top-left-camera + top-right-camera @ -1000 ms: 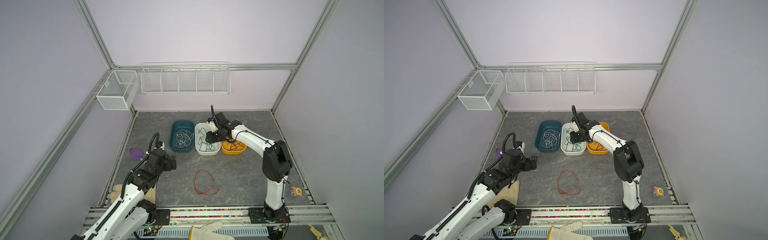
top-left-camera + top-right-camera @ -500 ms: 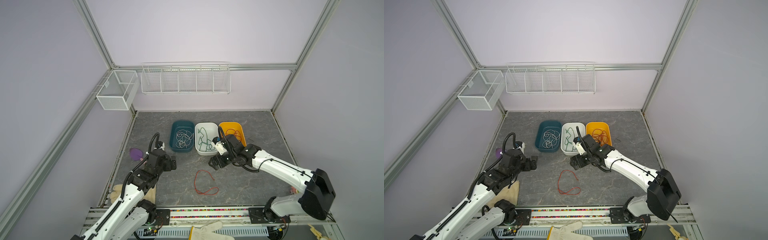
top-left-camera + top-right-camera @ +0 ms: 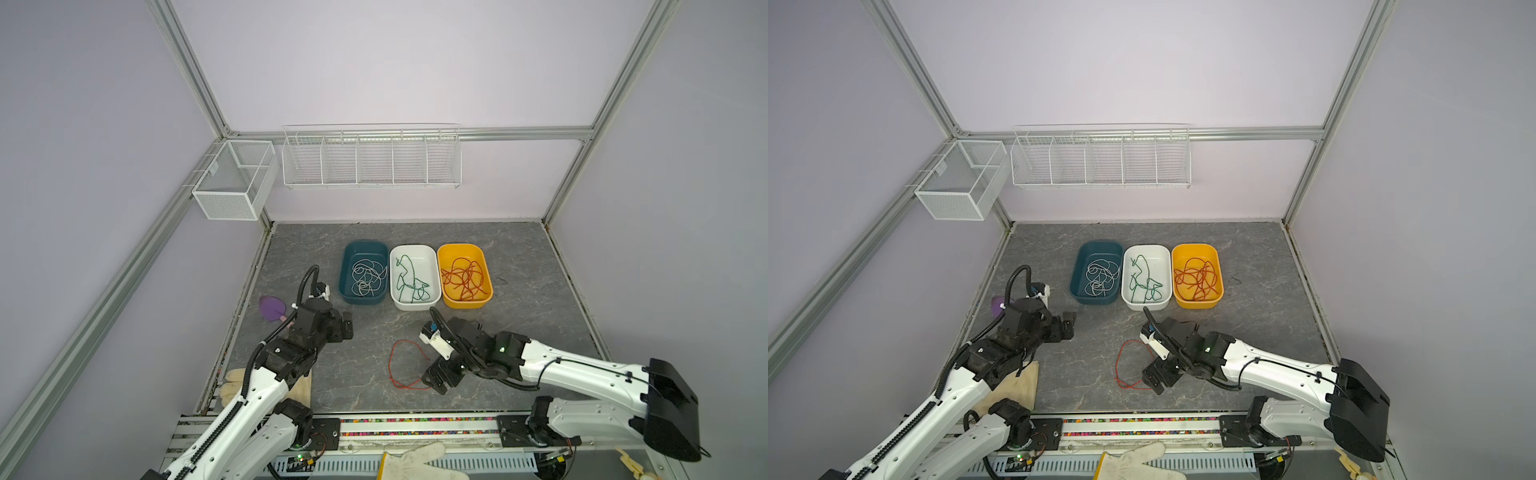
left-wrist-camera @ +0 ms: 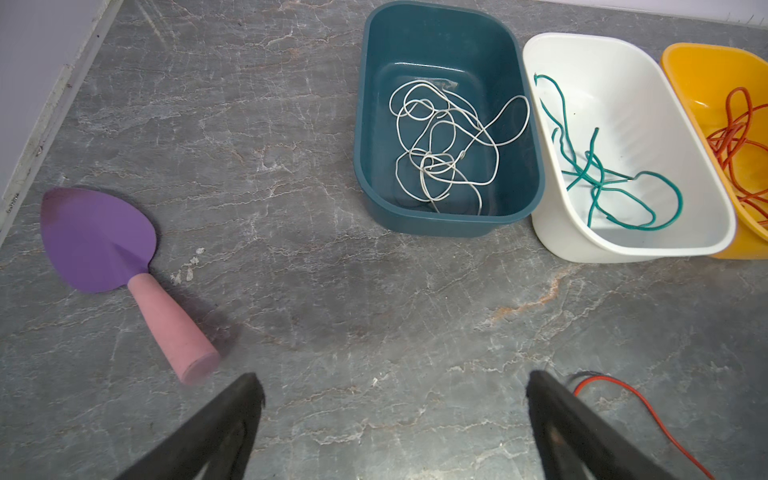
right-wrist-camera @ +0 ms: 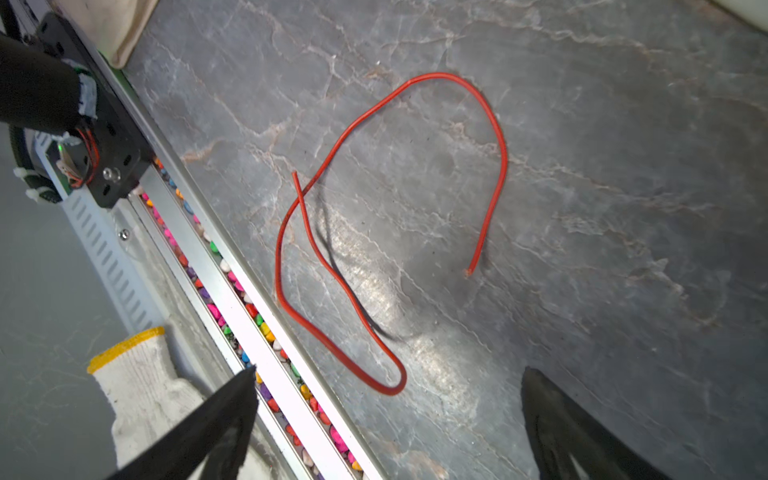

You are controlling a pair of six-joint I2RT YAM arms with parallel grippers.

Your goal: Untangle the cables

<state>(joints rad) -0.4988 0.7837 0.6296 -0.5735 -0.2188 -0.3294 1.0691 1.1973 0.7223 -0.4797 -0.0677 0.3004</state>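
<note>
One loose red cable [image 5: 436, 75] lies alone on the grey surface [image 3: 528, 328], near its front edge, curled into an open loop whose one end crosses over its own length. The other cables are sorted by colour into three tubs in a row further back. White ones [image 4: 432, 162] lie in the teal tub [image 3: 361, 300], green ones [image 4: 598, 183] in the white tub [image 3: 415, 305], and red-orange ones [image 3: 463, 280] in the yellow tub [image 3: 467, 304]. The strands in each tub overlap too much to count.

The loose cable looks very light, thin and limp, though springy enough to keep its curl, and its smooth coating is probably slippery. A shadow under the crossing stretch suggests that part sits slightly off the surface, which would make it the easiest place to pinch. The flat parts would need a very low grip.

The right jaws stand wide open and empty, just beside the loop's near bend. The left jaws are also wide open and empty, over bare surface short of the teal tub.

Elsewhere there are one purple trowel [image 4: 99, 241], two pale gloves [image 3: 415, 461] and two wire baskets [image 3: 370, 158] on the walls.
</note>
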